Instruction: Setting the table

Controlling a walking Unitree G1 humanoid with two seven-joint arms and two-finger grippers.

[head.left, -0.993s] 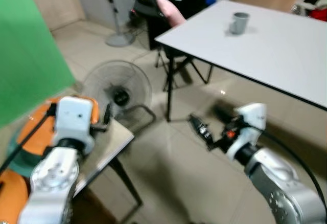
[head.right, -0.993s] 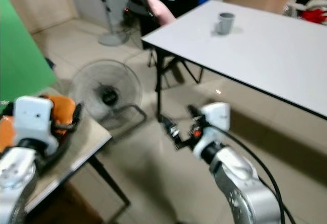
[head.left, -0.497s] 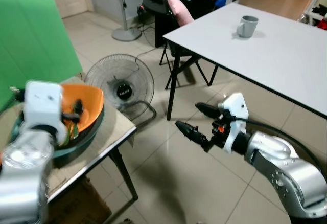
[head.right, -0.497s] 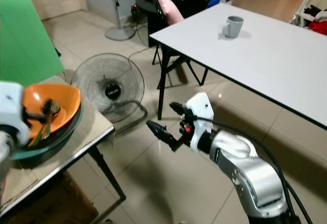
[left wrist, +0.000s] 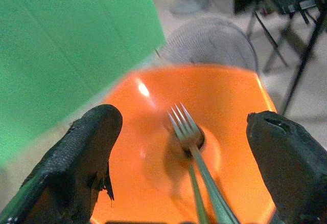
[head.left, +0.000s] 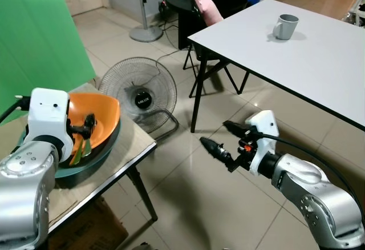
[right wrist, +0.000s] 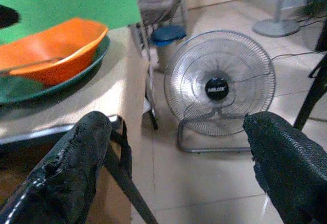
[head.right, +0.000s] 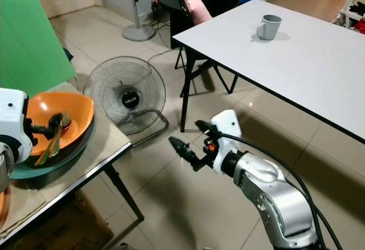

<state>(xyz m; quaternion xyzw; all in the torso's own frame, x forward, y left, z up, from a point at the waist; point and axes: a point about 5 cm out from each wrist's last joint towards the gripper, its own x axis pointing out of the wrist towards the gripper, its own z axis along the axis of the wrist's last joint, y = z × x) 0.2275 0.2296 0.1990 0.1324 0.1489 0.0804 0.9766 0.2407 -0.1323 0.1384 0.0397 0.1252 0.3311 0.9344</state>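
An orange bowl (head.left: 101, 117) rests on a teal plate (head.left: 85, 167) on a small side table (head.left: 128, 153) at my left. A fork (left wrist: 190, 134) with a greenish handle lies inside the bowl. My left gripper (head.left: 84, 129) hovers just over the bowl, open, its fingers (left wrist: 89, 147) spread either side of the fork and not touching it. My right gripper (head.left: 213, 132) is open and holds nothing, out over the tiled floor between the two tables. A grey mug (head.left: 285, 26) stands on the large white table (head.left: 319, 56) at the right.
A floor fan (head.left: 142, 93) stands between the side table and the white table. A dark chair with a pink cushion (head.left: 206, 5) sits at the white table's far corner. A green screen (head.left: 34, 33) rises on the left. A cardboard box (head.left: 91, 227) lies under the side table.
The whole picture has shifted and sharpened as the camera moved. My left gripper has moved level over the orange bowl. The right gripper stays open above the floor.
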